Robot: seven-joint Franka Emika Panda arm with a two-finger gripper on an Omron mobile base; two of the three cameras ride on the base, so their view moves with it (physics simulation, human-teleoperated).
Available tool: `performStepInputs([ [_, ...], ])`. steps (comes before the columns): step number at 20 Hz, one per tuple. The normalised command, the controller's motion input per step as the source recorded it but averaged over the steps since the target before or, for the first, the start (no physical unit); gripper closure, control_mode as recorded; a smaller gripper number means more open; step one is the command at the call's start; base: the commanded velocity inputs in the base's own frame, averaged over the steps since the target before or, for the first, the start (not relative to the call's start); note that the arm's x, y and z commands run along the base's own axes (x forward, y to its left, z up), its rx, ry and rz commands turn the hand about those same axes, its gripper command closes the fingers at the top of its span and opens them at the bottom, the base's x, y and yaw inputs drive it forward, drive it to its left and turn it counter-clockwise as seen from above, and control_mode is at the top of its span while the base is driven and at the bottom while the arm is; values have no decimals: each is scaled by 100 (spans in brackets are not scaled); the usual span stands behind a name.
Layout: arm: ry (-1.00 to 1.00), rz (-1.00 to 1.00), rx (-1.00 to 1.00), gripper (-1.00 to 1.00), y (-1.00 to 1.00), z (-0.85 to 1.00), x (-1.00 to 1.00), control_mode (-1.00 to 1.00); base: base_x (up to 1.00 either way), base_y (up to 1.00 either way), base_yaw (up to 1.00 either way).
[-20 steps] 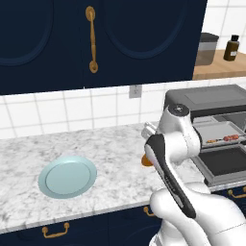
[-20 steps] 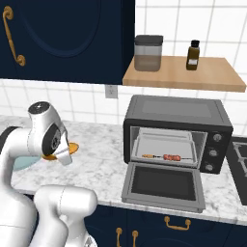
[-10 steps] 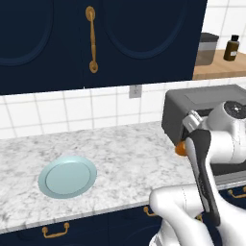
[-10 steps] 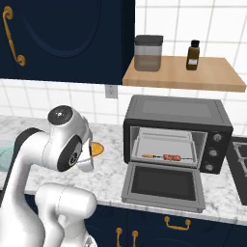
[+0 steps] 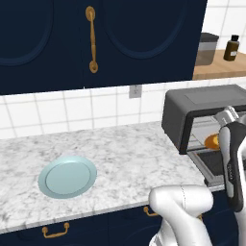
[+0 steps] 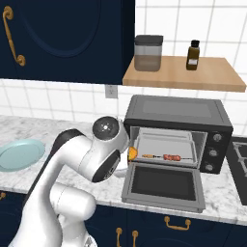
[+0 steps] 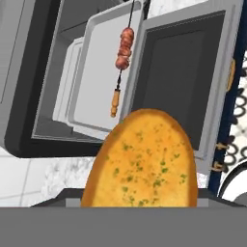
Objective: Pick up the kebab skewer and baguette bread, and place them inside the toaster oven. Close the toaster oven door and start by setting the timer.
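Note:
My gripper [image 5: 215, 140] is shut on the baguette bread [image 7: 144, 161], a golden-orange piece flecked with green, and holds it just left of the toaster oven's open mouth. The bread [image 6: 132, 154] also peeks out beside my hand. The dark grey toaster oven [image 6: 176, 113] stands on the counter at the right. The toaster oven door [image 6: 164, 185] is dropped down flat in front of it. Inside, the kebab skewer [image 6: 166, 157] lies along the metal tray [image 7: 99, 82], its red-brown chunks [image 7: 124, 50] toward the far end. The bread hides my fingertips in the hand view.
A light blue plate [image 5: 67, 176] lies bare on the marble counter at the left. Above the oven, a wooden shelf [image 6: 183, 72] carries a canister [image 6: 148, 52] and a dark bottle [image 6: 193, 48]. Dark blue cabinets hang over the counter. A stove edge [image 6: 240, 159] shows at far right.
My arm has swung right from mid-counter to the oven's open front, carrying the bread along. The skewer, door and plate have not moved.

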Motion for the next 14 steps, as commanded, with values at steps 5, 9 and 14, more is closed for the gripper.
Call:
performStepInputs([
  [5, -17, 0, 8, 100, -85, -2, 65, -100, 0, 0, 0],
  [9, -7, 0, 1, 100, -62, -4, 70, -100, 0, 0, 0],
  [14, -5, 0, 0, 100, -46, -29, 54, -100, 0, 0, 0],
])
